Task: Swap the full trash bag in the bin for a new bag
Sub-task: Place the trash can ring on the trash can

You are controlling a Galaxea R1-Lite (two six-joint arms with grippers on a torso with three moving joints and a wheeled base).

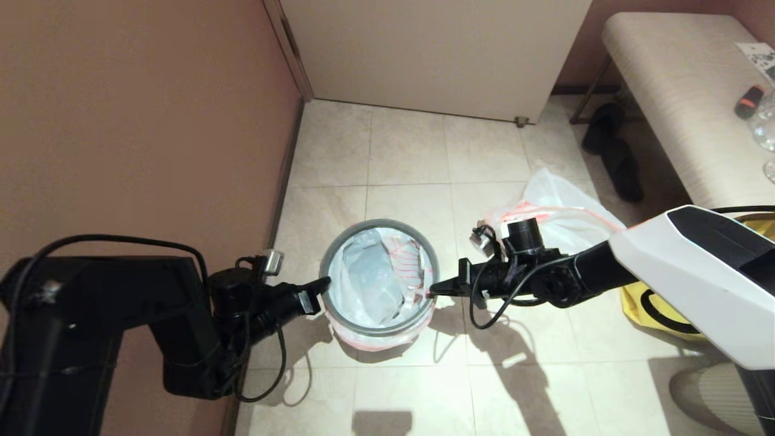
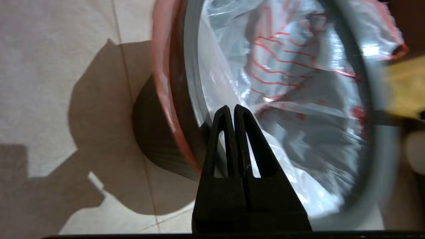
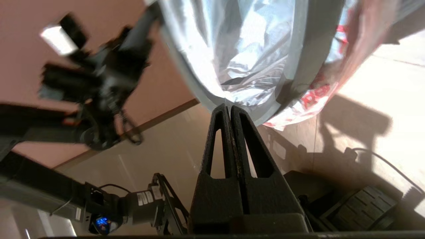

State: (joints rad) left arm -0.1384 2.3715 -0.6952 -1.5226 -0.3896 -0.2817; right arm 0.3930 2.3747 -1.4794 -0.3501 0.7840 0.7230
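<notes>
The small round black plastic bin point(image 1: 380, 330) stands on the floor at the lower centre of the head view, with its grey hoop rim point(image 1: 327, 257) seated on top. Inside it lies a thin translucent white plastic bag with pink-red hem and red print point(image 1: 378, 278), its hem folded out over the rim and hanging down the bin's side. I see only crumpled plastic in it, so I judge this to be the new bag, already lining the bin. A second thin translucent white bag with a pink-red hem point(image 1: 560, 212) lies on the floor to the right of centre, behind my right arm; I take it for the full trash bag already lifted out, though its contents do not show from here.

My left gripper point(image 1: 319, 284) sits at the rim's left edge, fingers pressed together with nothing between them. My right gripper point(image 1: 437, 289) sits at the rim's right edge, likewise closed; a wisp of plastic meets its tips, but I cannot tell whether it is pinched.

The swap looks mostly done; what seems left is settling the liner and rim.

The floor is pale beige tile point(image 1: 412, 151), with a brown wall at left, a cream panel at top, a padded beige bench point(image 1: 678, 91) at upper right, dark slippers point(image 1: 611, 148) beside it, and a big yellow bag point(image 1: 636, 303) under my right arm.
</notes>
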